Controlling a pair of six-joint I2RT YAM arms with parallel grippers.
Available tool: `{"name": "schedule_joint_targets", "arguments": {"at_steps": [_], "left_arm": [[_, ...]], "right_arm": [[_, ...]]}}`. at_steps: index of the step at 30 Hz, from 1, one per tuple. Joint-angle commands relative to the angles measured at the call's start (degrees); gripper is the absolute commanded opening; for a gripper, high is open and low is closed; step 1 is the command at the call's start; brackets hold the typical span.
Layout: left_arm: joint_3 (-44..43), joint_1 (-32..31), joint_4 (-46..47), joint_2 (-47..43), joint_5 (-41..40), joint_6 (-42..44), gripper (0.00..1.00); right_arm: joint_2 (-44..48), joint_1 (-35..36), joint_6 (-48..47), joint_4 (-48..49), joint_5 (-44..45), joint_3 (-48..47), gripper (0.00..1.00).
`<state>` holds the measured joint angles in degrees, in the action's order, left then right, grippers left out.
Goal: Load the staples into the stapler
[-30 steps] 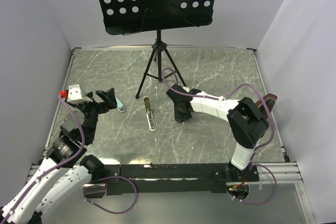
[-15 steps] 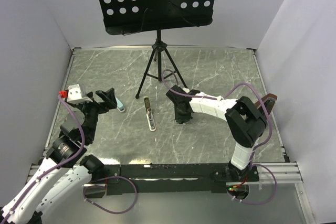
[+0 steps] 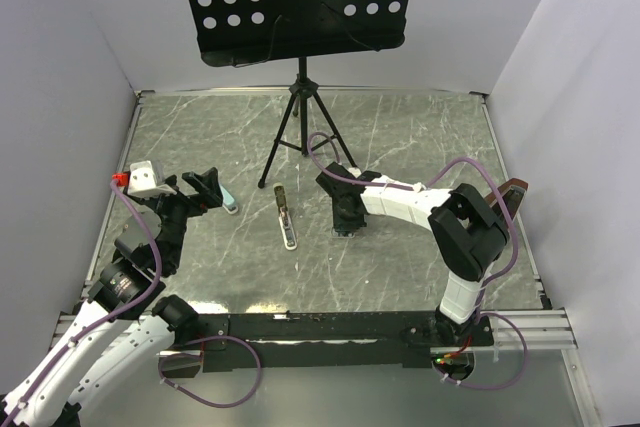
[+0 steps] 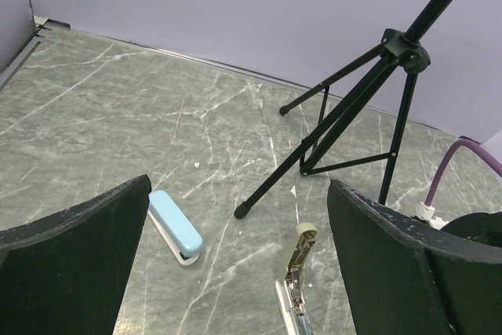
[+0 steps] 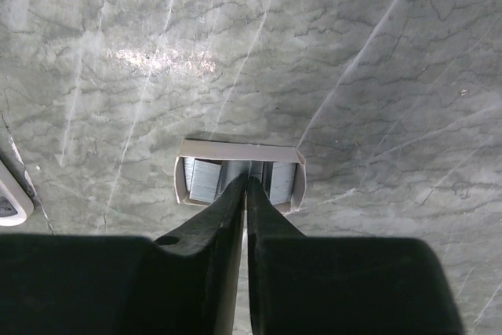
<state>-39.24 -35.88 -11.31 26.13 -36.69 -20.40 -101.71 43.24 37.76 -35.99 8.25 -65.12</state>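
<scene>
The staples are in a tiny cardboard box (image 5: 239,151) lying open on the marble table, with silvery strips (image 5: 205,178) inside. My right gripper (image 5: 248,182) reaches down into the box, its jaws pinched almost together on a thin grey strip at the box's middle. In the top view the right gripper (image 3: 345,224) covers the box. The stapler (image 3: 286,217) lies flipped open just left of it, tan lid at the far end and metal track bare (image 4: 296,272). My left gripper (image 3: 205,187) hovers wide open and empty to the left (image 4: 239,186).
A light blue stapler (image 3: 230,203) lies shut beside my left fingers (image 4: 174,225). A black music stand's tripod (image 3: 300,132) stands behind the staplers, one foot (image 4: 241,211) close to the open stapler's lid. Walls close off three sides of the table.
The right jaws have closed further inside the box, and the right gripper has shifted very slightly. The left arm and both staplers have not moved.
</scene>
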Motion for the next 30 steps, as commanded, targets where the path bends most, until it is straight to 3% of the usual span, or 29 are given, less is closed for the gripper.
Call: {"name": "schedule_joint_targets", "arguments": {"at_steps": [1,9,27,30], "left_arm": [[-0.48,0.46,2.43,0.24,0.56,0.89,1.0],[-0.4,0.63,2.35,0.24,0.48,0.89,1.0],[-0.39,0.63,2.61,0.32,1.0,0.8,0.99],[-0.39,0.72,2.43,0.5,1.18,0.8,0.99]], "right_arm": [[0.99,0.26,-0.31,0.39,1.77,0.08,0.09],[2.04,0.35,-1.02,0.74,2.21,-0.18,0.0],[3.98,0.35,-1.81,1.98,1.15,0.17,0.0],[3.8,0.26,-1.99,2.06,0.54,0.35,0.09]]}}
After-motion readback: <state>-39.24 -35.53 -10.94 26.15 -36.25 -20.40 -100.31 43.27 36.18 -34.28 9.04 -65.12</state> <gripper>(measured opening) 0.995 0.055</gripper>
